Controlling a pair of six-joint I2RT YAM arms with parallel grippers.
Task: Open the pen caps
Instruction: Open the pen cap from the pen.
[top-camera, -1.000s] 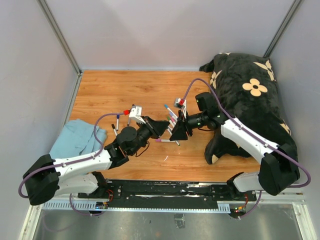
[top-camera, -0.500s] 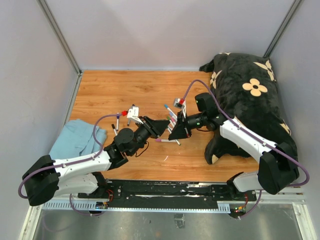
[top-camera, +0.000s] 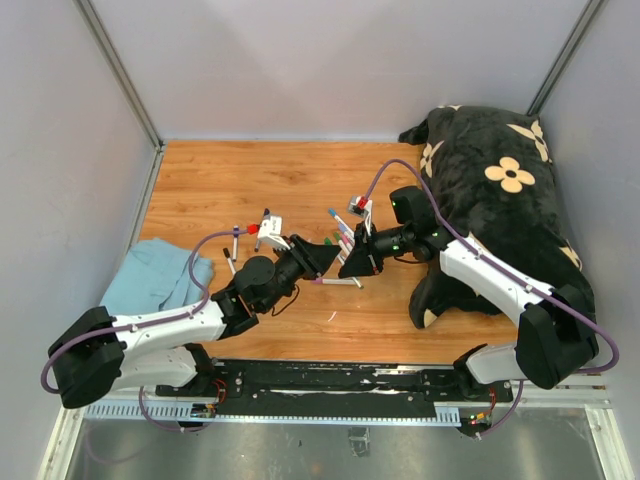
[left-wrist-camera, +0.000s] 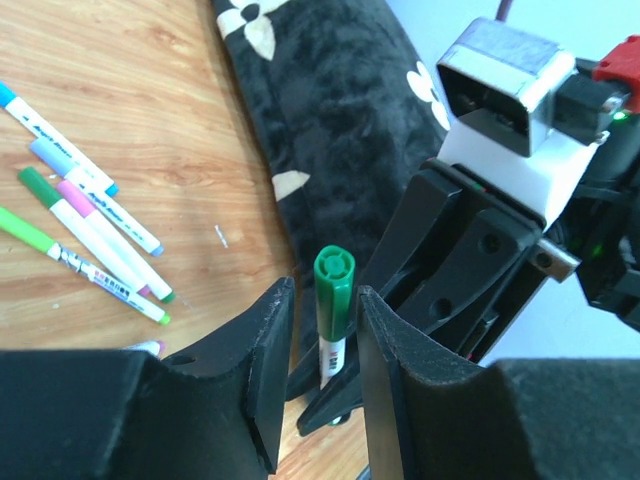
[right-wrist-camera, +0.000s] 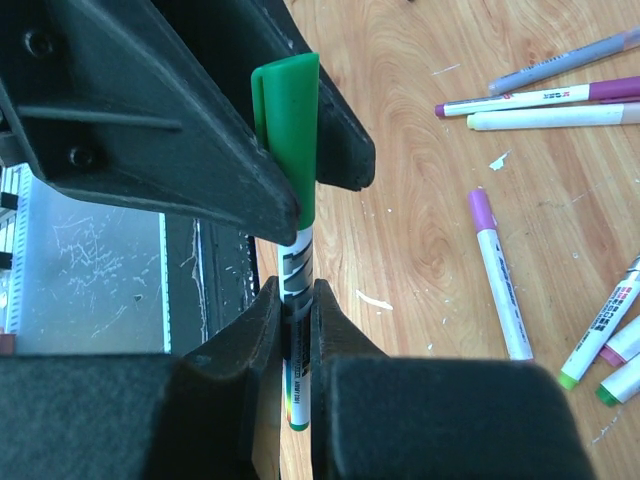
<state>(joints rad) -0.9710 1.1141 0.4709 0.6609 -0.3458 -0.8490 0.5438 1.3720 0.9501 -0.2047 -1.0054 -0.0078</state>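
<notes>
A white pen with a green cap stands between my two grippers above the table middle. My right gripper is shut on the pen's printed barrel, below the green cap. My left gripper is open, its fingers on either side of the cap with a gap showing. In the top view the left gripper and right gripper meet tip to tip. Several capped pens lie loose on the wood, including a purple-capped one.
A black flowered cushion fills the right side, under the right arm. A light blue cloth lies at the left edge. More pens lie behind the grippers, and a few near the left wrist.
Both grippers have stayed tip to tip, with only a slight shift of the left wrist. The loose pens on the table have not moved.
</notes>
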